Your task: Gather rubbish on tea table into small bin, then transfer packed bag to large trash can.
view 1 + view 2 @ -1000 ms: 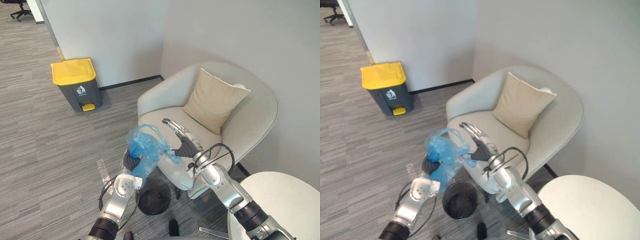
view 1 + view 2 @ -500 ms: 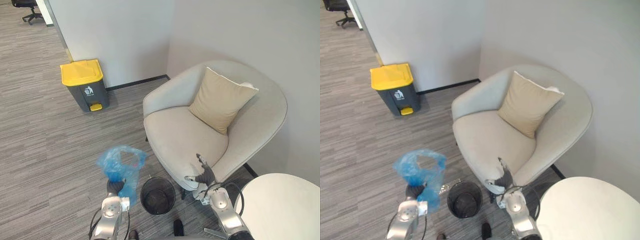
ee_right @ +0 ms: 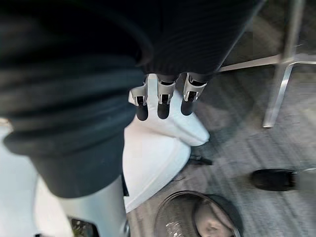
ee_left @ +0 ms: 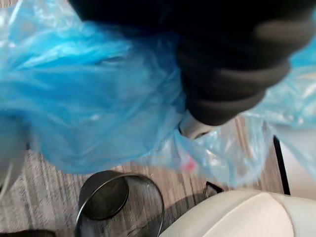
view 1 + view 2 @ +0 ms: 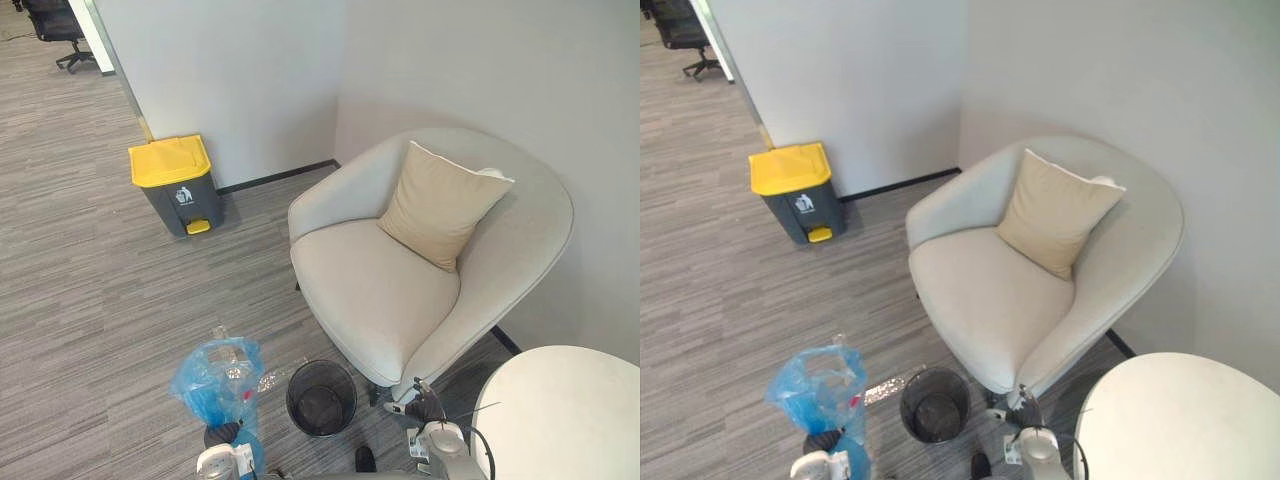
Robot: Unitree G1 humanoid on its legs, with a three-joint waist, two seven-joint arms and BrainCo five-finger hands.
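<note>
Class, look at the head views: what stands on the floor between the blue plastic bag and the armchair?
The small black mesh bin stands there, beside the blue bag and at the armchair's front edge; both eye views show it.

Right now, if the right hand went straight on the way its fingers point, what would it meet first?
Most likely the armchair: the right hand points its straight fingers at the pale seat edge just past them. Depth is unclear.
</note>
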